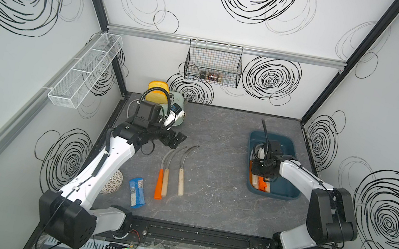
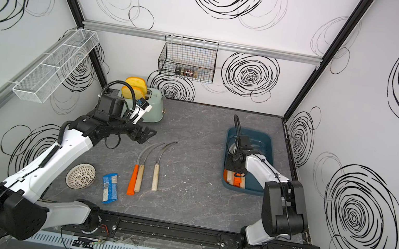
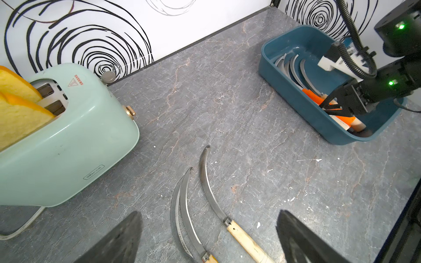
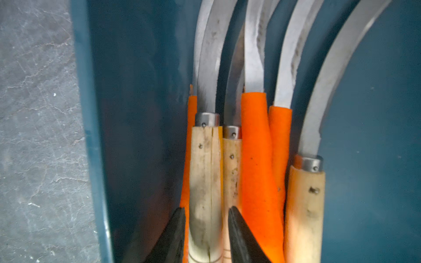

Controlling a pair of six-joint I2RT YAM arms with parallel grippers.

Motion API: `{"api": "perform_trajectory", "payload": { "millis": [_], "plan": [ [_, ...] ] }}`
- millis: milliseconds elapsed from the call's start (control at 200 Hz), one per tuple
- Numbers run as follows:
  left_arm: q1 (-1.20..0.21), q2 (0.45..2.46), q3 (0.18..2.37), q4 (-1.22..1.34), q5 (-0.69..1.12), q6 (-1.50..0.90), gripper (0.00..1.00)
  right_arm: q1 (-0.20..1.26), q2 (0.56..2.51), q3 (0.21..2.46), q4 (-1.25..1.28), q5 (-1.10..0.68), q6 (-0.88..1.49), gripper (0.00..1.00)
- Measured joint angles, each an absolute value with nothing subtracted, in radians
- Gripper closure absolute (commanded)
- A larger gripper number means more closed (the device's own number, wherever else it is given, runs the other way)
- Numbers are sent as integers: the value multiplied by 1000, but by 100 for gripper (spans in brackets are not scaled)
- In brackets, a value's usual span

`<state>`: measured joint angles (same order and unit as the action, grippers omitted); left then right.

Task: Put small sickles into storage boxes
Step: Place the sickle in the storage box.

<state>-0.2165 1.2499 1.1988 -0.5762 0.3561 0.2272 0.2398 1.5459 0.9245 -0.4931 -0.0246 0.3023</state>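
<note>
Right wrist view — right jaws barely parted, pale-wood sickle handle (image 4: 205,182) loose between them, inside teal tub (image 4: 127,113); left jaws wide, empty — three sickles (image 3: 243,239) just ahead on worktop (image 3: 250,159).

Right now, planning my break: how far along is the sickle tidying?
Done: about six sickles lie in the teal tub. In hand: the right gripper sits inside it, jaws just clear of a wooden handle. Still to go: three sickles on the table, near the open, empty left gripper.
</note>
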Motion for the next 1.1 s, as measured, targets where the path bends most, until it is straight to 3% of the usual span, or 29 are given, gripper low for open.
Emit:
{"api": "perform_trajectory", "payload": {
  "millis": [670, 1101],
  "plan": [
    [-149, 1250, 1199, -574, 285, 187, 4, 271, 1308, 950, -490, -10, 290, 63],
    [-59, 1211, 1155, -573, 247, 162, 4, 585, 1372, 1024, -456, -16, 336, 63]
  ]
}}
